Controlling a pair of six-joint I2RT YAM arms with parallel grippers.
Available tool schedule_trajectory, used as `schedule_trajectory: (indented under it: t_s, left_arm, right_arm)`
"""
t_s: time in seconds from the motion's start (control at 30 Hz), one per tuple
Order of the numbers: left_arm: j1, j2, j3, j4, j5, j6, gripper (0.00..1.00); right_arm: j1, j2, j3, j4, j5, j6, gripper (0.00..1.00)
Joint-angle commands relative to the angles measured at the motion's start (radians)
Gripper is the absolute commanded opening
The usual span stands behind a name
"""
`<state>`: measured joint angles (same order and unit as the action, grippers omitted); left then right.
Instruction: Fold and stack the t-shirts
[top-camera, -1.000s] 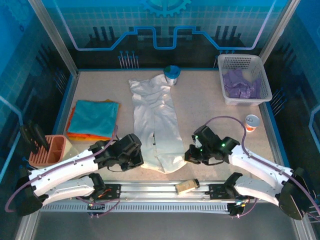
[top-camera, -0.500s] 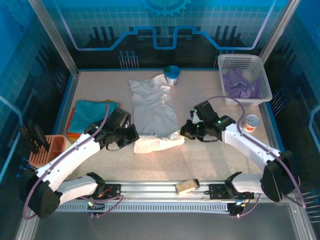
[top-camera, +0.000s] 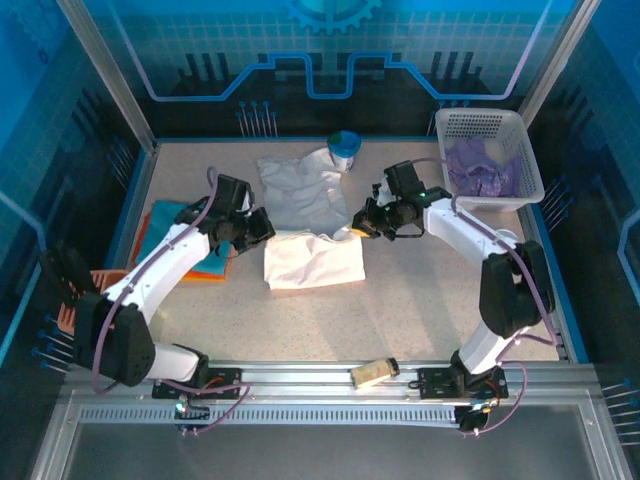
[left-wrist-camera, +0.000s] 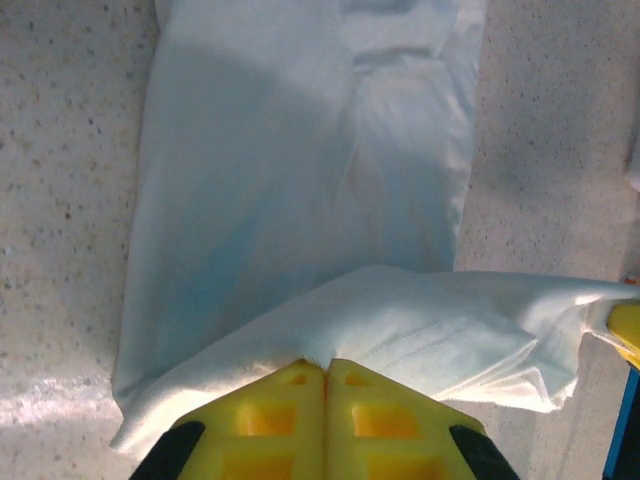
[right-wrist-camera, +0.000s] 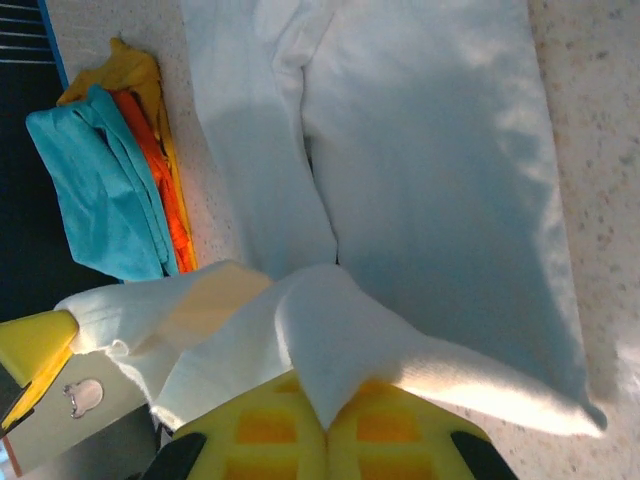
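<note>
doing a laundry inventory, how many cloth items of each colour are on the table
white t-shirt: 1
teal cloth: 1
orange cloth: 1
yellow cloth: 1
pale purple cloth in the white basket: 1
total: 5

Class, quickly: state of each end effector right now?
Left end effector: closed on the white cloth t-shirt.
Right end effector: closed on the same t-shirt.

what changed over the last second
The left gripper and right gripper, each shut on a hem corner of the white t-shirt, carried the hem away from the bases, folding it over itself. The teal and orange stack and the basket stayed put.
</note>
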<state>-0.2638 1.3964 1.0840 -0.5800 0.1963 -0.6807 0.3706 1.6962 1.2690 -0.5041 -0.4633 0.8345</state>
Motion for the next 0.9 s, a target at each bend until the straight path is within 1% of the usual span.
schedule_trajectory:
  t_s: [0.0,0.2,0.47,0.57,0.6,0.63,0.67,0.7,0.73,0.77,0.8,0.87]
  left_arm:
    - [0.042,0.055,0.057,0.043,0.059,0.057,0.00]
    - [0.078,0.171,0.103,0.075,0.103,0.076,0.00]
    - [0.123,0.292,0.094,0.162,0.145,0.069,0.00]
    - [0.146,0.353,0.094,0.220,0.169,0.068,0.00]
    - [0.159,0.378,0.101,0.233,0.182,0.067,0.00]
    - [0.170,0.398,0.104,0.256,0.195,0.067,0.00]
    - [0.185,0.421,0.107,0.282,0.206,0.065,0.04]
    - [0.200,0.443,0.113,0.304,0.215,0.062,0.16]
    - [0.213,0.464,0.121,0.323,0.230,0.058,0.27]
    - [0.228,0.487,0.137,0.334,0.248,0.056,0.39]
    - [0.242,0.501,0.154,0.333,0.264,0.056,0.49]
    - [0.258,0.496,0.173,0.327,0.294,0.063,0.50]
  right_arm:
    - [-0.022,0.079,0.083,-0.013,-0.055,-0.040,0.00]
    - [-0.027,0.189,0.182,-0.029,-0.061,-0.048,0.00]
    - [-0.041,0.312,0.263,-0.015,-0.079,-0.027,0.00]
    - [-0.056,0.364,0.288,0.013,-0.087,-0.010,0.00]
    - [-0.059,0.381,0.305,0.028,-0.096,-0.006,0.03]
    - [-0.062,0.404,0.322,0.041,-0.104,-0.006,0.06]
    - [-0.065,0.429,0.349,0.045,-0.108,-0.007,0.10]
    - [-0.068,0.458,0.378,0.044,-0.117,-0.010,0.17]
    - [-0.071,0.479,0.408,0.045,-0.132,-0.020,0.29]
    - [-0.075,0.504,0.439,0.031,-0.138,-0.038,0.48]
    - [-0.077,0.515,0.461,0.012,-0.124,-0.057,0.61]
    - [-0.086,0.503,0.450,0.004,-0.108,-0.080,0.72]
